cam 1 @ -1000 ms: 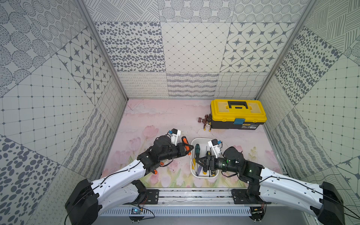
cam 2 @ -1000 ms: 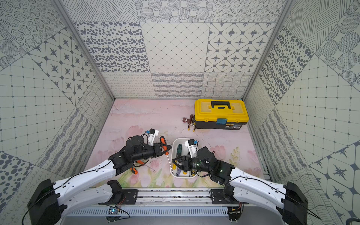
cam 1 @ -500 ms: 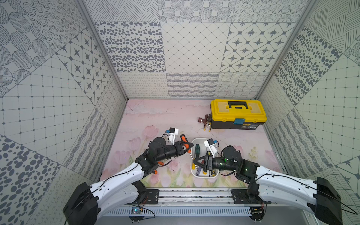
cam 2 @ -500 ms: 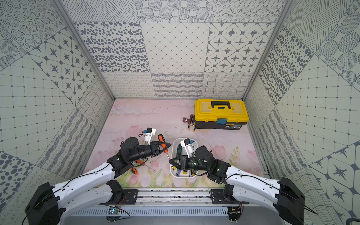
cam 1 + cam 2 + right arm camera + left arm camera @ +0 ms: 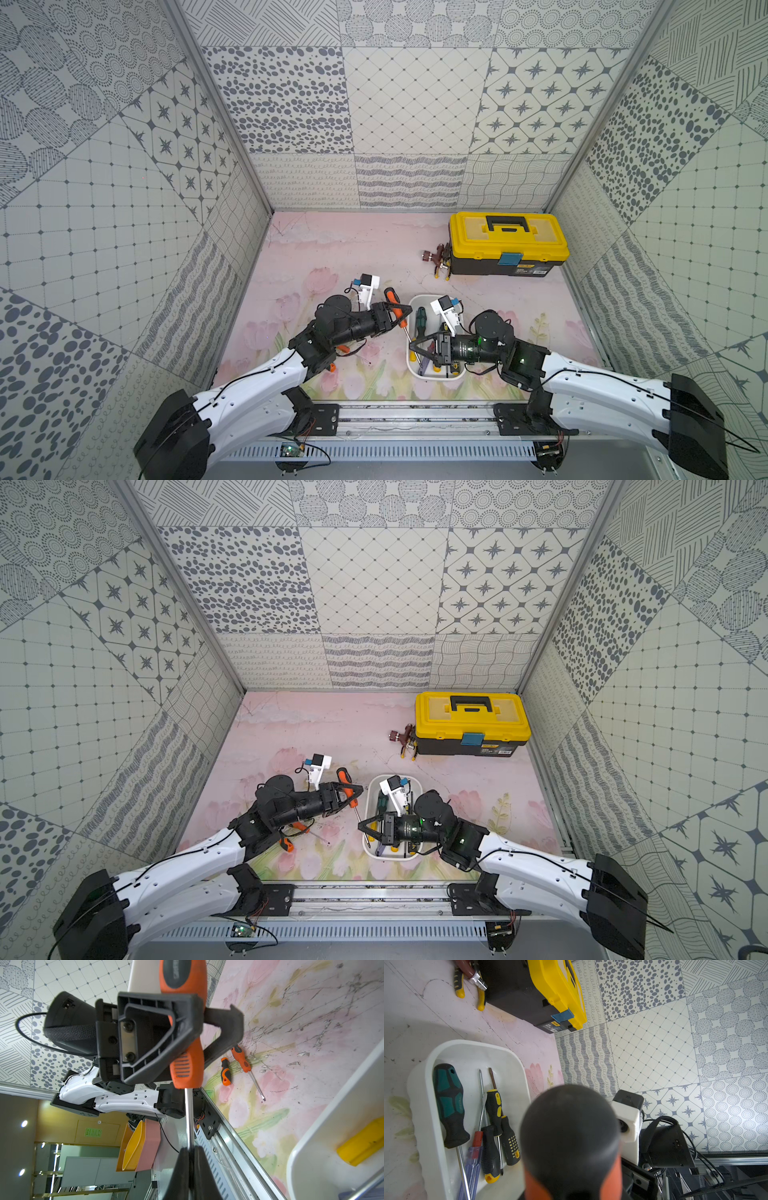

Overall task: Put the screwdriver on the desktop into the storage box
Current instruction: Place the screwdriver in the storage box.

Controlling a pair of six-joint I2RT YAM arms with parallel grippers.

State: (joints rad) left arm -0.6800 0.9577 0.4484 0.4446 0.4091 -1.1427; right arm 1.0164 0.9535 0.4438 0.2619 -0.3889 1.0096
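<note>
An orange-and-black screwdriver point(image 5: 392, 300) hangs over the desktop point(image 5: 353, 249), just left of the white storage box point(image 5: 419, 297). My left gripper point(image 5: 398, 313) is shut on its handle. Its steel shaft slants down toward the box's left rim. My right gripper point(image 5: 189, 1149) is shut on that shaft point(image 5: 188, 1118) partway down, with the tip sticking out below the fingers. Both top views show the two grippers meeting at the box's left edge point(image 5: 367, 812). The left wrist view shows only the blurred handle end point(image 5: 571, 1136), which hides the jaws.
The storage box point(image 5: 467, 1045) holds several screwdrivers, among them a green-handled one point(image 5: 449, 1103). Two more orange screwdrivers point(image 5: 225, 1072) point(image 5: 241, 1058) lie on the desktop under my left arm. A yellow-lidded toolbox point(image 5: 507, 241) stands at the back right, with pliers point(image 5: 440, 266) beside it.
My right gripper has reached left to the shaft and closed on it. My left gripper has kept its hold on the handle and shifted slightly.
</note>
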